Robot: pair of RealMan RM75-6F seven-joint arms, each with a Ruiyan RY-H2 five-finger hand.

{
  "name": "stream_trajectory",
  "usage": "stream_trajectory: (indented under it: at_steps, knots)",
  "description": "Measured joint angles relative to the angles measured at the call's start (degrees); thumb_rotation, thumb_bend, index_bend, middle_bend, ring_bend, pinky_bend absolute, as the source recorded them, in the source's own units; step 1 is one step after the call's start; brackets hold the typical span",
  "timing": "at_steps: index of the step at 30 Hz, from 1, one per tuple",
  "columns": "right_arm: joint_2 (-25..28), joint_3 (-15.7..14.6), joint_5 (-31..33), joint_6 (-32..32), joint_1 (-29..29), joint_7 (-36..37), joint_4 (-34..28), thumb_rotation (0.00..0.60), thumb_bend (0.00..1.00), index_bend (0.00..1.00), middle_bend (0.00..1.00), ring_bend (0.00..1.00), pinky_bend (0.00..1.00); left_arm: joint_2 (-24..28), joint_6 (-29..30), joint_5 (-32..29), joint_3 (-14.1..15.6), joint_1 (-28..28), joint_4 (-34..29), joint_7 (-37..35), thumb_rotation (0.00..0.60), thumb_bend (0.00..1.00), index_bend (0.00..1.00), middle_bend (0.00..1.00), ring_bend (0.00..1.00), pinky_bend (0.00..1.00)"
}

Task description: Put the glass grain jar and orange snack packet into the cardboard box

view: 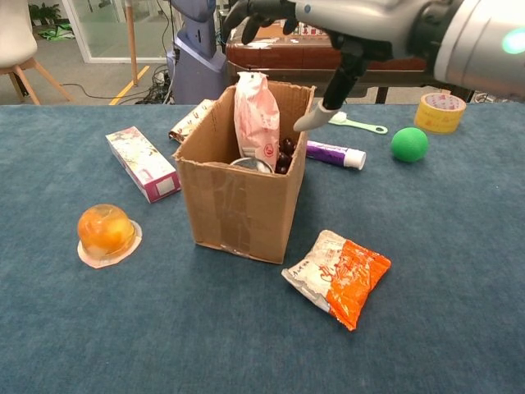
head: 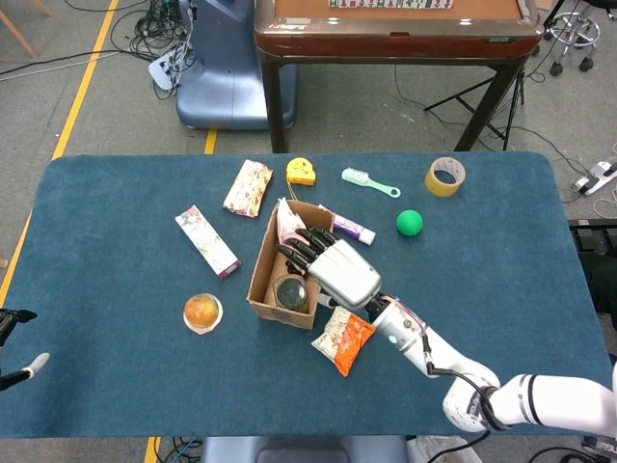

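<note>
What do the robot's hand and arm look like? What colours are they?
The right hand has a silver-grey shell on its back and black fingers with only the thumb's tip pale. Its arm is white with black rings at the joints, a thin cable near the wrist and small green lights. Of the left hand, only dark and pale bits show.

The table (view: 459, 246) wore a matt blue cloth with a short carpet-like nap. The box (view: 242, 201) was plain brown cardboard, patched with glossy tape. The snack packet (view: 338, 275) was crinkled, shiny film, the right hand (head: 337, 270) smooth silver-grey, probably plastic. The ball (view: 409, 144) looked matt, the tape roll (view: 440, 112) glossy.
</note>
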Motion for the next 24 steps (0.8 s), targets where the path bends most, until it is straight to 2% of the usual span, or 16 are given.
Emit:
stream_trajectory:
  at_steps: [11, 19, 24]
  knots:
    - [7.58, -8.31, -14.89, 4.51, -6.34, 0.82, -5.45, 0.6, 0.0, 0.17, 0.2, 0.1, 0.19, -0.46, -0.63, 0.02, 0.12, -0.26, 0.06, 1.09, 0.6, 0.09, 0.37, 0.41, 0.28, 0.38]
    - [8.64, -13.46, -26.27, 4.93, -8.56, -1.86, -4.78, 0.6, 0.0, 0.19, 0.2, 0.1, 0.19, -0.82, -1.15, -0.12, 0.19, -0.47, 0.27, 1.61, 0.6, 0.09, 0.37, 0.41, 0.28, 0.38]
    - [8.25, -15.72, -30.71, 3.29, -9.24, -4.57, -4.66, 0.6, 0.0, 0.2, 0.2, 0.1, 0.19, -0.8, -1.0, -0.1, 0.12, -0.45, 0.28, 1.37, 0.6, 0.09, 0.37, 0.41, 0.28, 0.38]
